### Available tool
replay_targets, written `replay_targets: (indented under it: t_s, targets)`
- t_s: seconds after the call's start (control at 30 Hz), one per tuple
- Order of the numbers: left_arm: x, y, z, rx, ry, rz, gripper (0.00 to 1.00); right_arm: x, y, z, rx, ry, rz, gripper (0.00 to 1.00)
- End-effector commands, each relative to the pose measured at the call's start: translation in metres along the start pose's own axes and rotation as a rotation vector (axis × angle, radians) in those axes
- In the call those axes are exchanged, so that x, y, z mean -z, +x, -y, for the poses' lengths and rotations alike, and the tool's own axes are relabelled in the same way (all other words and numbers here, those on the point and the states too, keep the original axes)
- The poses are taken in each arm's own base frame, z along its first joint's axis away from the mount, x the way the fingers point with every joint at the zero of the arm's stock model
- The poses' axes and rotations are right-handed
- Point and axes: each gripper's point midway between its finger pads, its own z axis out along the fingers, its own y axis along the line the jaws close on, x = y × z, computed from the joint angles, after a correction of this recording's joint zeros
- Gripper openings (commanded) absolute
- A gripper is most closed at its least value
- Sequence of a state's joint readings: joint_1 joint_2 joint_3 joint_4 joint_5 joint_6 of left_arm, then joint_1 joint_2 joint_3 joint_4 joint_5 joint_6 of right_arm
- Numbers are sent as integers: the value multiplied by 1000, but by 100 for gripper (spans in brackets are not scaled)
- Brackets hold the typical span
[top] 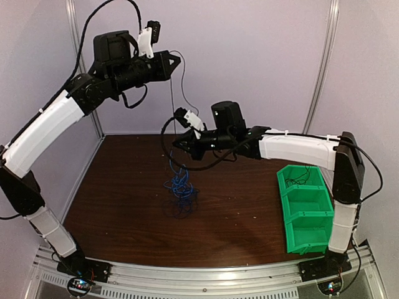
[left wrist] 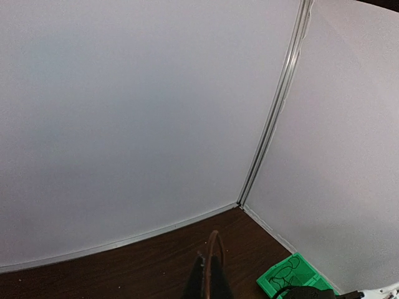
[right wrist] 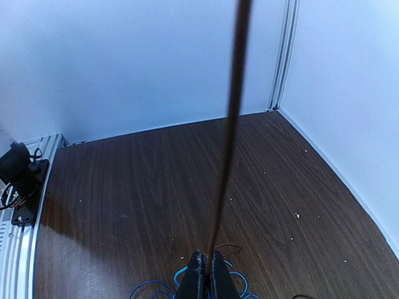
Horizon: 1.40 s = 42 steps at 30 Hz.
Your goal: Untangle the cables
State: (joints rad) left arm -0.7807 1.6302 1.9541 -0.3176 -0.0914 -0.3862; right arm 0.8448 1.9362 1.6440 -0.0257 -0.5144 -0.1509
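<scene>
Left gripper [top: 176,61], raised high over the back left of the table [top: 118,193], has its fingers pressed together on the upper end of a thin black cable [top: 173,99]. Its wrist camera shows a small dark loop at the closed fingertips [left wrist: 219,283]. The strand drops straight and taut to the right gripper [top: 176,144], which hangs lower over the middle of the table with its jaws clamped on the same strand. Directly beneath that gripper, the tangle of blue and black cables [top: 181,192] rests on the wood, a few strands rising toward the fingers. At far right, a green bin [top: 304,208] with three compartments sits beside the right arm's base. What looks like a dark wire lies in its farthest compartment.
</scene>
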Motion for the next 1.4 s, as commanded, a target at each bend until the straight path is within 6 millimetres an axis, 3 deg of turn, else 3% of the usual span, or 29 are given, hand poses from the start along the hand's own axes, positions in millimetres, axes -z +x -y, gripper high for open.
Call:
replay_targets:
  t_s: [0.0, 0.27, 0.4, 0.53, 0.63, 0.73, 0.83, 1.0, 1.13, 1.37]
  targets:
    - [40, -63, 0, -38, -38, 158, 0, -4, 48, 2, -6, 28, -47, 3]
    - [86, -141, -8, -121, -155, 346, 0, 0, 141, 18, -37, 82, -194, 7]
    - [97, -163, -7, -143, -172, 403, 0, 0, 175, 28, -42, 96, -267, 18]
    - [98, -166, -7, -145, -174, 413, 0, 4, 188, 37, -58, 107, -284, 14]
    - [101, -170, -6, -148, -172, 425, 0, 6, 194, 43, -61, 116, -295, 3]
    - [102, -172, -5, -155, -173, 428, 0, 11, 189, 36, -44, 78, -281, 3]
    - [98, -165, -7, -164, -177, 404, 0, 19, 174, 25, -14, 25, -251, 7]
    - [81, -130, -9, -183, -161, 317, 0, 41, 152, 11, 35, -19, -272, 15]
    - [64, -88, -15, -195, -155, 224, 0, 74, 131, -2, 57, -51, -269, 20]
    - [34, -13, -21, -195, -111, 80, 0, 140, 72, -8, 92, -25, -191, 35]
